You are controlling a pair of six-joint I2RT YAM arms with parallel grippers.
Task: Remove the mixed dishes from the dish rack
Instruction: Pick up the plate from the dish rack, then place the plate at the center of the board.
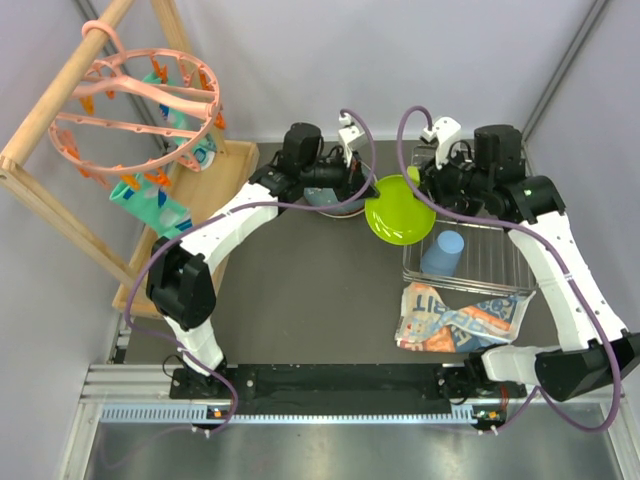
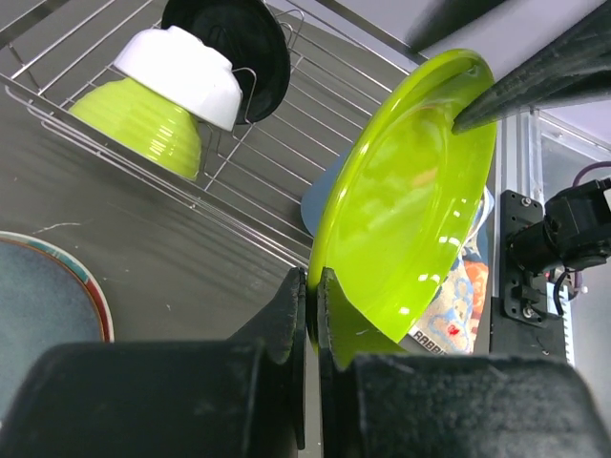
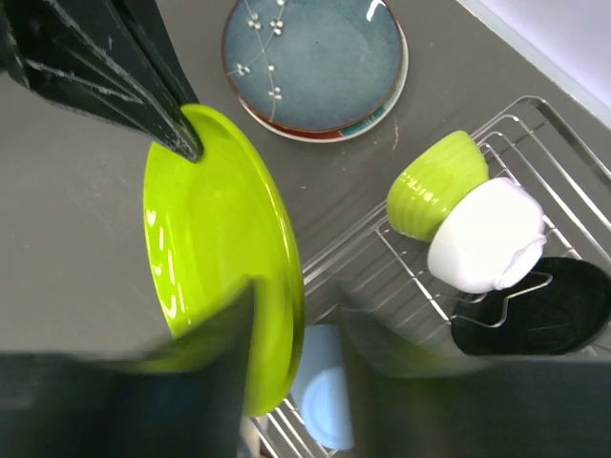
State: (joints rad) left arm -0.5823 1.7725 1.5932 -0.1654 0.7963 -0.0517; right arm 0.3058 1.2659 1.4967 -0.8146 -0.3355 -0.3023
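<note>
Where the left jaws meet, they are clamped tight on the rim of the lime-green plate, with no gap showing on either side of it. The right jaws straddle the opposite rim of the same plate. That wrist view is blurred, so we cannot tell whether they press on the rim or stand just clear of it.

We note the plate hangs on edge, tilted, between the two arms, over the left side of the dish rack toward its far end.

Inside the rack we record:
- a lime-green bowl tipped over, with a white bowl leaning against it
- a black round piece just beside them
- a light blue cup nearer the arms' bases

On the bench left of the rack, the teal speckled plate lies stacked on the pink-rimmed plate. A printed packet lies at the rack's near end.
</note>
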